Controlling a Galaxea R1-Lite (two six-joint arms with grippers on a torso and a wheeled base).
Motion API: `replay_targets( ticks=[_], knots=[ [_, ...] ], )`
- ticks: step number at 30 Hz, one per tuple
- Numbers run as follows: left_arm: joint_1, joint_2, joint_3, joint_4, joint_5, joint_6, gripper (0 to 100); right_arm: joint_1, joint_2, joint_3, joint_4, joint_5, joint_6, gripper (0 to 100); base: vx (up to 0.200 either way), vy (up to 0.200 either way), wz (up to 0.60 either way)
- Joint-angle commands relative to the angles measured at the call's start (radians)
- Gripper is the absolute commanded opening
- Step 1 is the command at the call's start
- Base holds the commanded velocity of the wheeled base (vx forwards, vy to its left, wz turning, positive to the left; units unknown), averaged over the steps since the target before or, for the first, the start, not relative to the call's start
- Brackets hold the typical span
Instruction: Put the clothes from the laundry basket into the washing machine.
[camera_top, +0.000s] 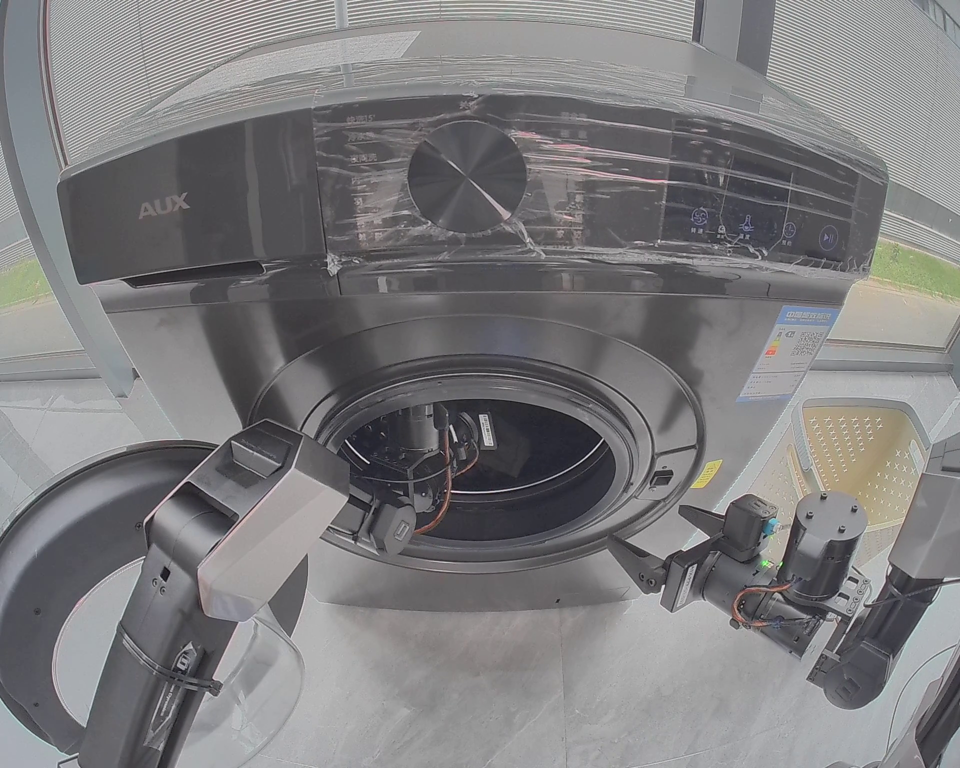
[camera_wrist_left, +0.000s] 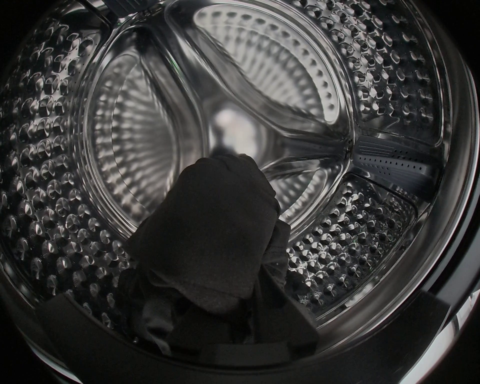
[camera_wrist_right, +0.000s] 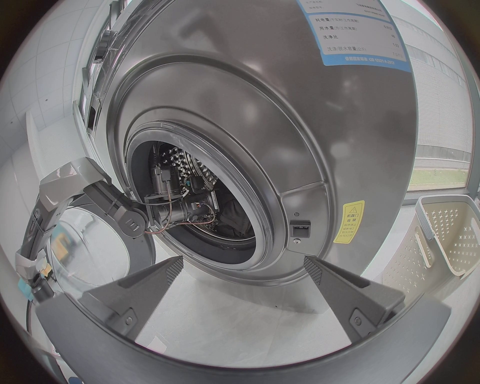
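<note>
A: The room?
B: Pale tiled floor (camera_top: 520, 680); the washer (camera_top: 560, 330) stands on it, door (camera_top: 60, 560) swung open on its left, basket (camera_top: 870, 450) at its right.
A: Clothes?
B: Dark clothes (camera_wrist_left: 215, 240) lie low in the drum (camera_wrist_left: 390, 75). The left end effector (camera_top: 430, 440) is inside too, fingers nearly together. The right end effector (camera_wrist_right: 240, 280) hangs outside, fingers (camera_wrist_right: 350, 295) apart.
A: Writing?
B: A blue-edged label (camera_top: 795, 350), a yellow sticker (camera_top: 706, 473).

Spread end effector (camera_wrist_right: 241, 260) before washing machine (camera_wrist_right: 350, 125); laundry basket (camera_wrist_right: 452, 240) beside
</note>
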Motion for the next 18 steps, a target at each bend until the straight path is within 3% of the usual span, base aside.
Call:
replay_targets(
  ticks=[1, 3, 4, 12, 18],
  knots=[
    [-0.002, 0.031, -0.019, 0.0, -0.002, 0.0, 0, 0.0, -0.001, 0.0, -0.001, 0.001, 0.0, 100, 0.0, 0.0, 0.0],
    [-0.005, 0.029, -0.016, -0.001, -0.002, 0.001, 0, -0.001, -0.001, 0.002, -0.001, 0.001, 0.0, 100, 0.0, 0.0, 0.0],
    [-0.005, 0.029, -0.013, 0.0, -0.002, 0.0, 100, -0.001, -0.001, 0.0, -0.001, 0.001, 0.0, 100, 0.0, 0.0, 0.0],
    [-0.031, -0.008, 0.044, -0.001, -0.002, -0.022, 100, -0.001, 0.001, 0.005, -0.001, 0.001, 0.0, 100, 0.0, 0.0, 0.0],
    [-0.1, -0.118, 0.256, -0.04, -0.008, -0.022, 100, 0.0, -0.002, 0.01, -0.001, 0.001, 0.0, 100, 0.0, 0.0, 0.0]
  ],
)
